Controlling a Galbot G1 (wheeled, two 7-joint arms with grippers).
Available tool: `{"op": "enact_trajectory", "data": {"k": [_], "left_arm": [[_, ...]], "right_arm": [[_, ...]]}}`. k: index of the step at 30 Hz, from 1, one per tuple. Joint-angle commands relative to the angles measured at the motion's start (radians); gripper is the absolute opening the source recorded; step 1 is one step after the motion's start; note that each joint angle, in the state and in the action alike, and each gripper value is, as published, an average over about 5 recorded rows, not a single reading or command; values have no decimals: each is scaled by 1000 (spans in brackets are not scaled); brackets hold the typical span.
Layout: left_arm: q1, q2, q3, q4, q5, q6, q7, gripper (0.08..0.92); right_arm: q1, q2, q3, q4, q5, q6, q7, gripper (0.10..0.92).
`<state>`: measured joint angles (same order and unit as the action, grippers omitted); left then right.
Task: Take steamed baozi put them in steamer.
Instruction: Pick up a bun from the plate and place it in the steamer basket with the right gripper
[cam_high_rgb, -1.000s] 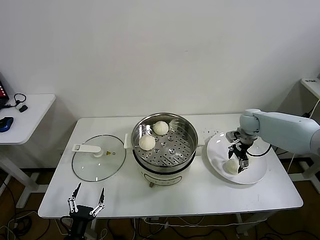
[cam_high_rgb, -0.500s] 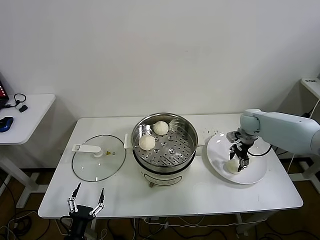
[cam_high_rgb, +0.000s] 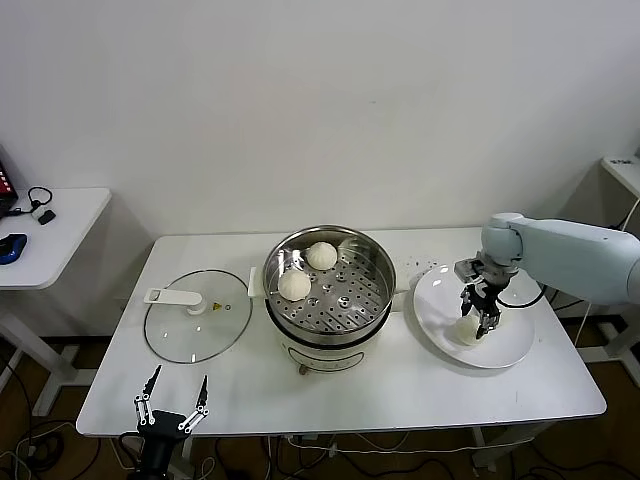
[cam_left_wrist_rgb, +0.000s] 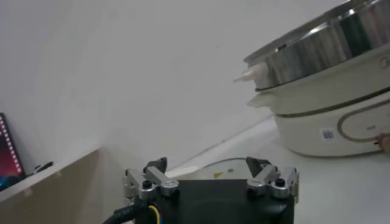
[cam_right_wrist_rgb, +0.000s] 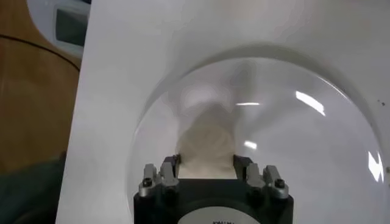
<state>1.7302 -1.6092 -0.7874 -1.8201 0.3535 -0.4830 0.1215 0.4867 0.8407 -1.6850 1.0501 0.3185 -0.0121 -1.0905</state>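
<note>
The steamer (cam_high_rgb: 372, 300) stands mid-table with two steamed baozi (cam_high_rgb: 322, 255) (cam_high_rgb: 294, 285) on its perforated tray. A third baozi (cam_high_rgb: 465, 331) lies on the white plate (cam_high_rgb: 505, 352) at the right. My right gripper (cam_high_rgb: 479, 322) points down over it, with a finger on each side of the bun. In the right wrist view the baozi (cam_right_wrist_rgb: 207, 143) fills the gap between the fingers of the gripper (cam_right_wrist_rgb: 206, 167), still resting on the plate (cam_right_wrist_rgb: 298, 158). My left gripper (cam_high_rgb: 173, 400) hangs open and empty above the table's front left edge. A fourth baozi is not in view.
The round glass lid (cam_high_rgb: 197, 316) with a white handle lies flat left of the steamer. The left wrist view shows my left gripper (cam_left_wrist_rgb: 207, 167), the lid (cam_left_wrist_rgb: 213, 165) and the steamer's side (cam_left_wrist_rgb: 329, 52). A side desk (cam_high_rgb: 50, 230) stands far left.
My right gripper has risen slightly around the baozi on the plate and its fingers have drawn in against it. The left arm has not moved.
</note>
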Motion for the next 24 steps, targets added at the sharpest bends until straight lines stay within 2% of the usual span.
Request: {"op": "enact_trajectory", "data": {"k": [1, 8, 17, 24], "left_arm": [[-1, -49, 6, 1, 5, -2, 0, 823], [-2, -49, 13, 2, 12, -2, -1, 823], [-2, -49, 22, 0, 21, -3, -1, 823], [3, -49, 22, -7, 23, -3, -1, 823]], "right_arm": [[307, -3, -167, 150, 40, 104, -18, 602], [525, 26, -230, 271, 85, 225, -3, 602], [647, 60, -182, 473, -45, 360, 54, 602], [616, 129, -110, 525, -146, 417, 100, 602]]}}
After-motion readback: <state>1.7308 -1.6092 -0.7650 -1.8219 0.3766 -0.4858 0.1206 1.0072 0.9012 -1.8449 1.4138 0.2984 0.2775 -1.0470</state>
